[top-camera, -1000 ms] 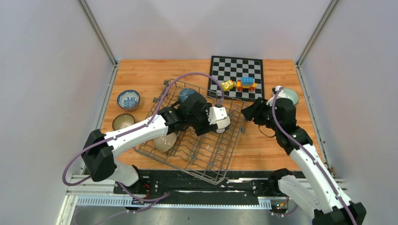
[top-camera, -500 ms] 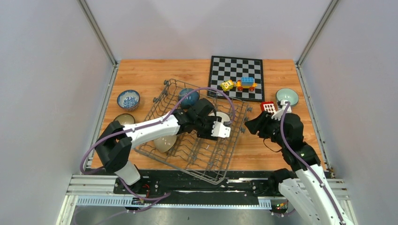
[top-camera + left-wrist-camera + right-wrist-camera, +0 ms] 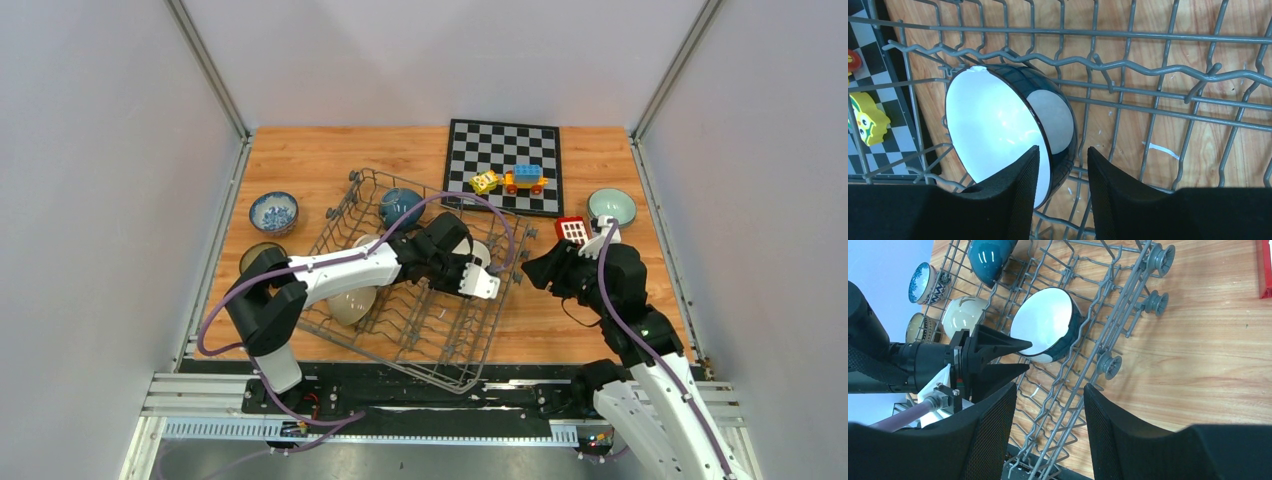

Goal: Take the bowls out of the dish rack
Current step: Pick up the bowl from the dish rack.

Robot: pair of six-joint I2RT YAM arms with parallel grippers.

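The grey wire dish rack [image 3: 440, 340] lies in the middle of the table. In it are a dark teal bowl [image 3: 400, 205], two beige bowls [image 3: 352, 303], and a dark bowl with a white inside [image 3: 477, 250] standing on edge. My left gripper [image 3: 1063, 152] is open inside the rack, with one finger over that bowl's [image 3: 993, 125] white inside and the other outside its rim. My right gripper [image 3: 1050, 387] is open and empty, above the rack's right side [image 3: 1128, 290]. Outside the rack are a blue-and-white bowl [image 3: 273, 212], a brown bowl [image 3: 256, 254] and a celadon bowl [image 3: 611, 206].
A black-and-white chessboard [image 3: 503, 150] with toy blocks [image 3: 512, 180] lies at the back. A red block [image 3: 571, 229] sits right of the rack, close to my right arm. Metal frame posts and walls close in both sides.
My left gripper has moved down and right along the white-inside bowl, and its arm has stretched further into the rack. My right arm pulled back from the celadon bowl, then held still.
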